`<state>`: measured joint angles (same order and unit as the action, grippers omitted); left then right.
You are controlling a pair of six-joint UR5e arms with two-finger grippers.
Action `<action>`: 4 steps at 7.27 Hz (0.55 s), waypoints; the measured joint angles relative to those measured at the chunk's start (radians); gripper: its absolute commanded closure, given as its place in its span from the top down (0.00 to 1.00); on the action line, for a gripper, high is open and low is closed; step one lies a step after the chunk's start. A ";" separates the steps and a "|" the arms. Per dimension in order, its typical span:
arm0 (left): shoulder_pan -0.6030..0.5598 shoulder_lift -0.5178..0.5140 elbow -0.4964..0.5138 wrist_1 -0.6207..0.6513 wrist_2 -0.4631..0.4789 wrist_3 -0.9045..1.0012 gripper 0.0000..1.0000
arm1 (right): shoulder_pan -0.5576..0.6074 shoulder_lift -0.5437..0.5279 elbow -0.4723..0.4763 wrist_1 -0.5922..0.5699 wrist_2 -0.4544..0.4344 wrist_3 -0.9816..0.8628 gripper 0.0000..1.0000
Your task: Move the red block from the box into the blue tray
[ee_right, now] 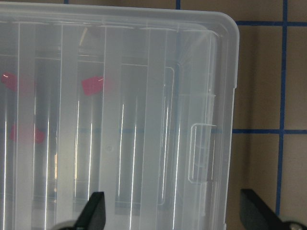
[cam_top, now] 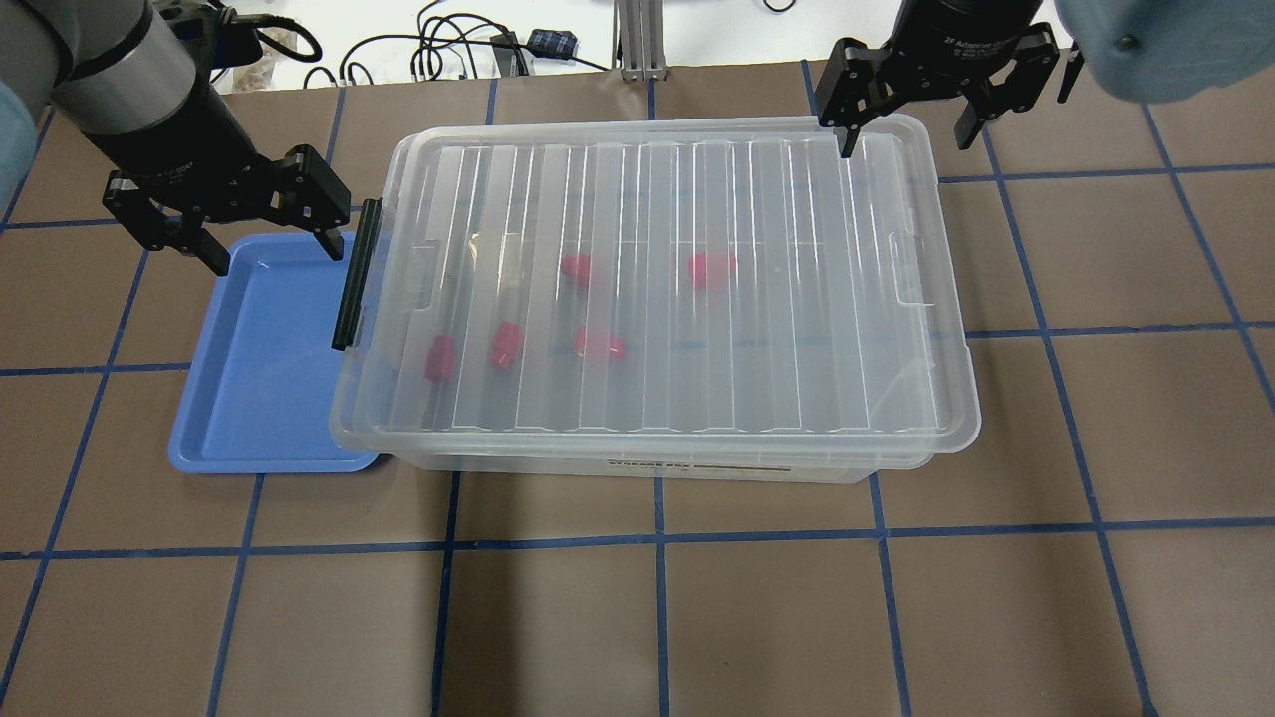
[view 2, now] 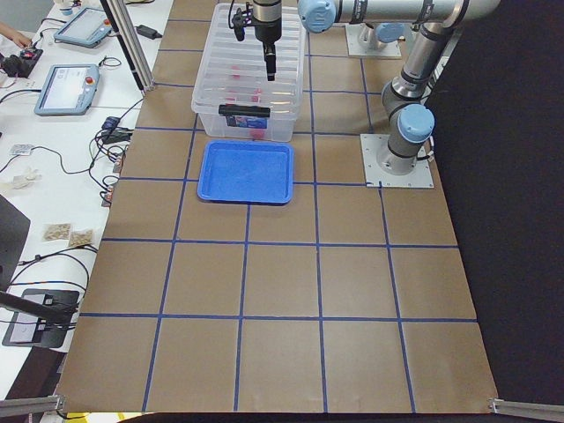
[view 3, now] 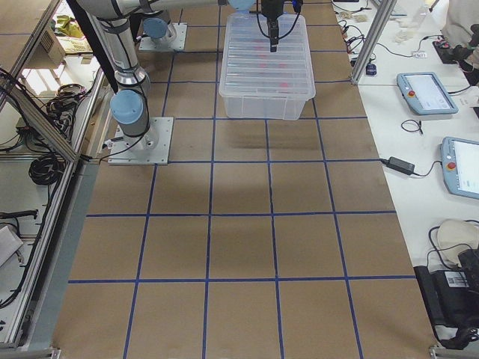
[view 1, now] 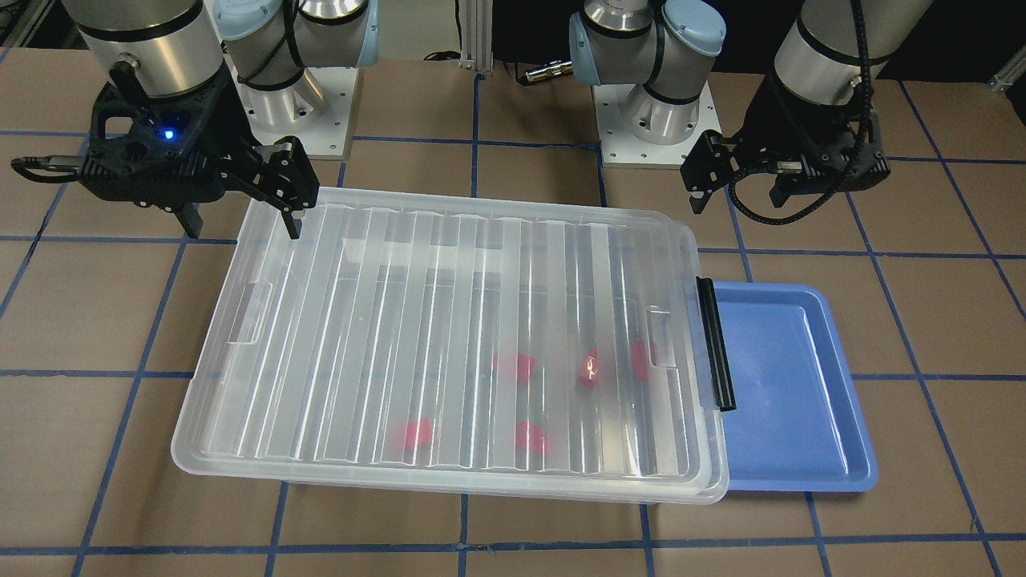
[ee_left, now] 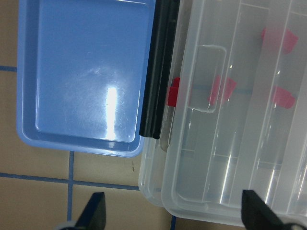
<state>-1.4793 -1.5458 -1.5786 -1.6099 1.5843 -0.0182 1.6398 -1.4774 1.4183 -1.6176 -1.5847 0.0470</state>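
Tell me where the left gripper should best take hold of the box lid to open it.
Probably the black latch bar at the lid's end by the blue tray, from above: it is long, narrow and stands out from the rim, so the open left gripper beside it could span its width.

A large clear plastic storage box (cam_top: 637, 466), its ribbed lid (cam_top: 797, 299) translucent and glare-streaked, is shown over small glossy red plastic blocks (cam_top: 707, 267); below the jaws of the left gripper (cam_top: 274, 254), a smooth, shiny light-blue plastic tray (cam_top: 259, 398) is seen.
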 measured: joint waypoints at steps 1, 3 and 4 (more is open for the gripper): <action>0.000 0.001 0.000 0.001 0.001 0.000 1.00 | 0.000 0.000 0.000 -0.001 0.001 -0.003 1.00; -0.001 0.003 0.000 0.000 0.004 0.000 1.00 | 0.000 0.001 0.001 -0.001 0.003 -0.010 1.00; -0.001 0.001 -0.001 -0.001 0.005 0.000 1.00 | 0.000 0.001 0.002 -0.002 0.004 -0.012 1.00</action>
<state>-1.4800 -1.5448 -1.5793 -1.6109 1.5897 -0.0184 1.6394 -1.4762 1.4199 -1.6199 -1.5805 0.0354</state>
